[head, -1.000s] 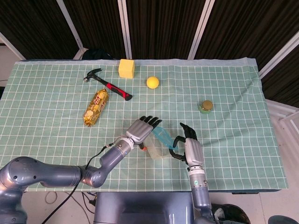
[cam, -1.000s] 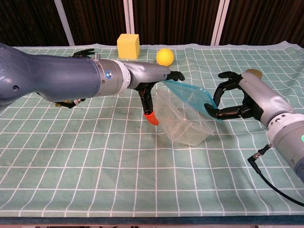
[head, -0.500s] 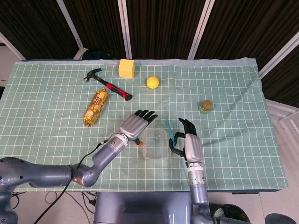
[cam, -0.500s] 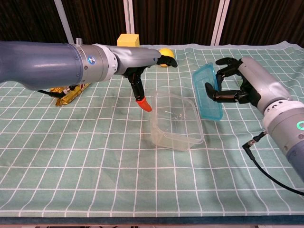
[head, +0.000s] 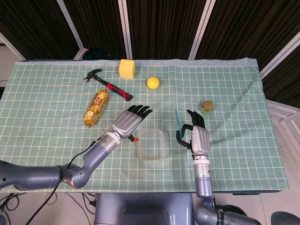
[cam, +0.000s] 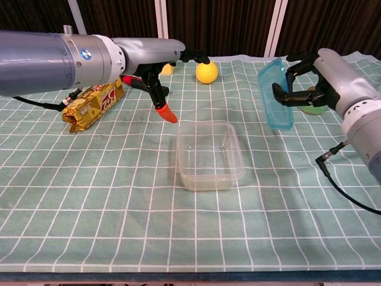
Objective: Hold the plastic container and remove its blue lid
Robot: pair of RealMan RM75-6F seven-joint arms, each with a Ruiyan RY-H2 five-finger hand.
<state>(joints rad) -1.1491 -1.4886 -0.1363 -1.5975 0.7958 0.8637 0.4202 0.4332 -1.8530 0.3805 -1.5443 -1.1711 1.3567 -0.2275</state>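
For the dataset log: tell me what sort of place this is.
Probably a robot lab's test bench, not a home: a table under a green checked cloth, dark curtain panels behind, and unrelated props laid out, such as a hammer, a yellow ball and a yellow block.

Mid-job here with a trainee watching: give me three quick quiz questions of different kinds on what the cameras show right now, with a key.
1. True or false: the blue plastic lid is off the clear plastic container.
2. Which hand holds the lid? A) left hand B) right hand C) neither
3. Fill in: the container stands upright on the green checked ____.

Key: 1 true; 2 B; 3 tablecloth.
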